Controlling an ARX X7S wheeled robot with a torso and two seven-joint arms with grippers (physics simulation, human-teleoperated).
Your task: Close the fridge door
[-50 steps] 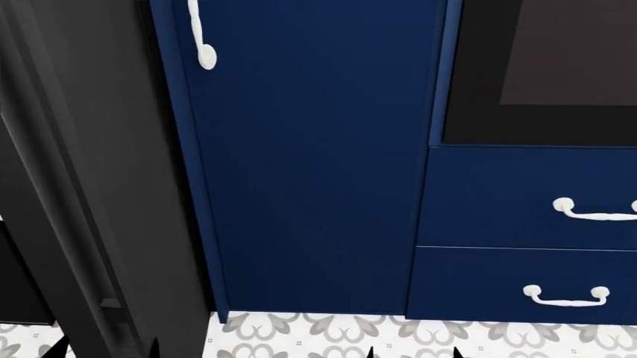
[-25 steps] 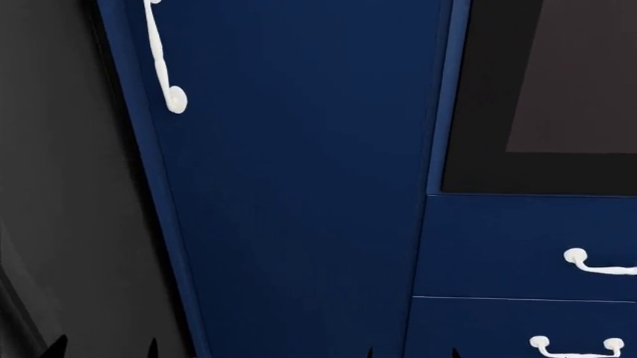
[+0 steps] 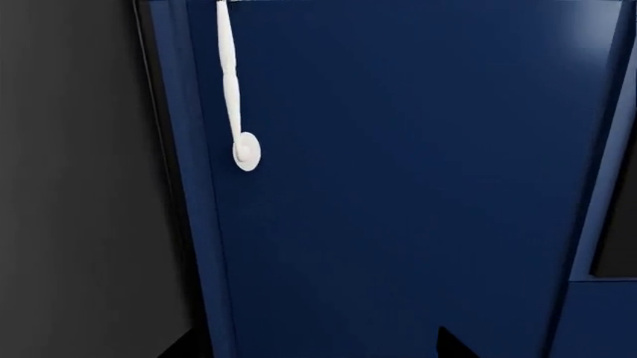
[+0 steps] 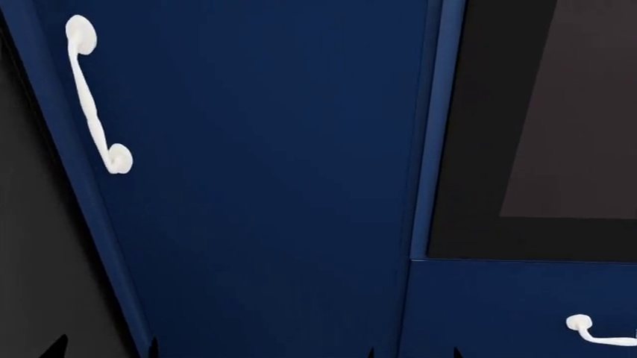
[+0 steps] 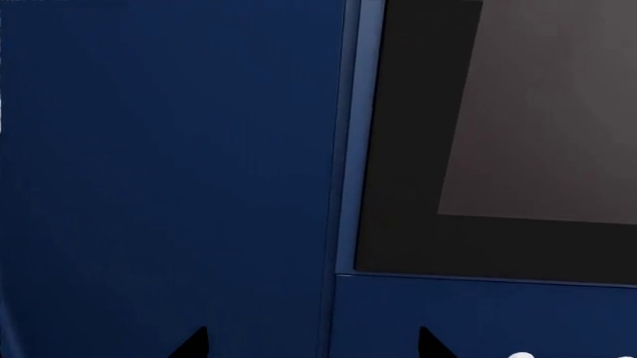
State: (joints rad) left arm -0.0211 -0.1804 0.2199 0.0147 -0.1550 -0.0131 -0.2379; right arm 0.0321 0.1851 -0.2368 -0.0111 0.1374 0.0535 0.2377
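Fridge door: only a dark, glossy black panel (image 4: 25, 246) shows, at the far left edge of the head view, just beside the navy cabinet; the left wrist view shows the same black face (image 3: 74, 186) as a wide plain area. No white lining or shelf bins can be seen, so I cannot tell how far the door stands ajar.
Navy cabinet door: a tall navy panel (image 4: 268, 179) fills the middle of the head view, and both wrist views look straight at it.
Cabinet handle: a white, slim, upright handle (image 4: 92, 97) sits near the cabinet door's left edge, close to the black panel; the left wrist view shows its lower end and round foot (image 3: 245, 149).
Oven window: a black framed panel with a dull grey-brown pane (image 4: 557, 119) sits to the right of the cabinet door, set in a navy frame.
Drawer: a navy front (image 4: 497, 313) lies below the oven window, with one end of a white handle (image 4: 587, 328) at the lower right corner.
Left pincer: two dark fingertips (image 3: 453, 344) poke in at the frame edge of the left wrist view, set apart with nothing between them.
Right pincer: two dark tips (image 5: 430, 343) show likewise in the right wrist view, spread and holding nothing.
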